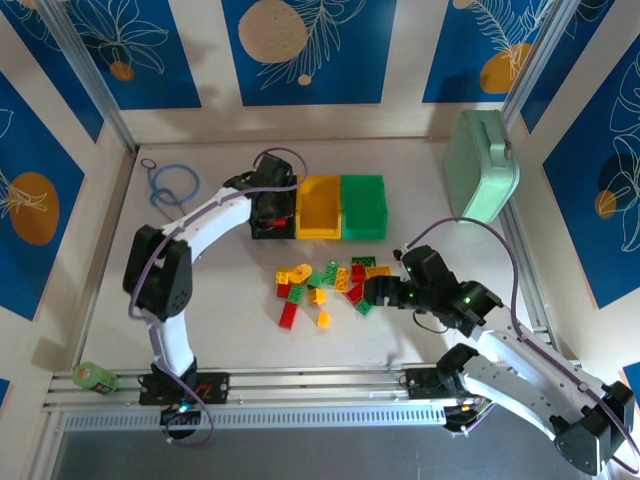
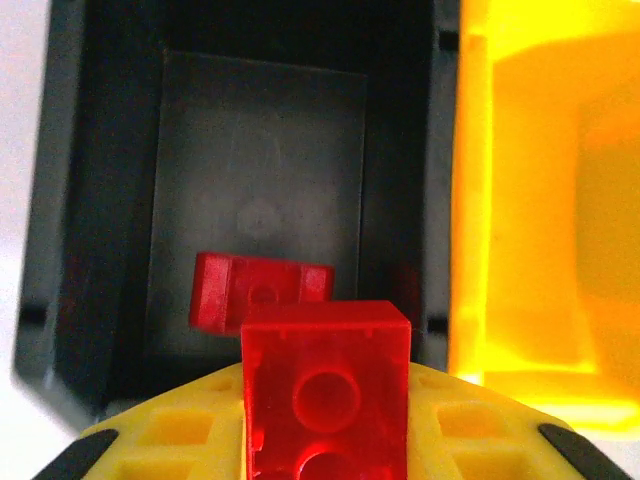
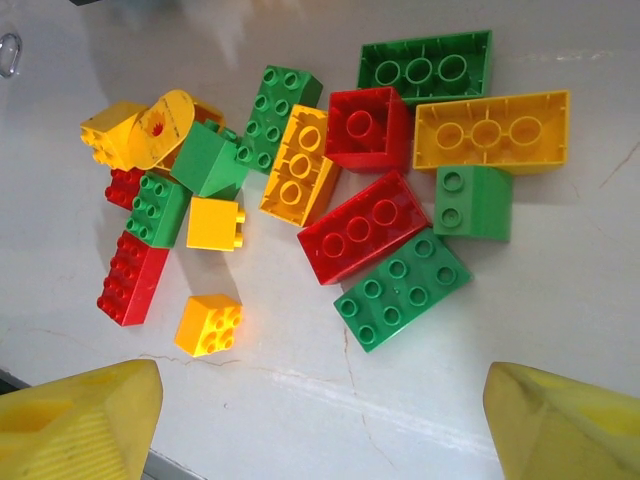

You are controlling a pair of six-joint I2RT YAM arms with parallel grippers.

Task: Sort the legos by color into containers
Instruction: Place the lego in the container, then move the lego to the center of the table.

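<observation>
Entry: left gripper (image 2: 325, 435) closed narrow on one red lego (image 2: 325, 375) over the black bin (image 2: 95, 200). Right gripper (image 3: 320, 420) spread wide with nothing in it, by the pile of legos (image 3: 320, 200).

Detail: On my left wrist feed the held red lego sits hollow-side toward the camera between the yellow fingers (image 2: 170, 440). A second red lego (image 2: 255, 290) lies on the black bin's floor just beyond it, and the yellow bin (image 2: 520, 200) touches the black bin's right wall. From the top camera I log the left gripper (image 1: 270, 213) at the row's left end, then the yellow bin (image 1: 318, 207) and green bin (image 1: 363, 206). The right gripper (image 1: 372, 290) is at the right edge of the pile of legos (image 1: 320, 283). The pile holds red, yellow and green bricks, loosely heaped on the white table (image 1: 230, 330), some touching and a few apart.
</observation>
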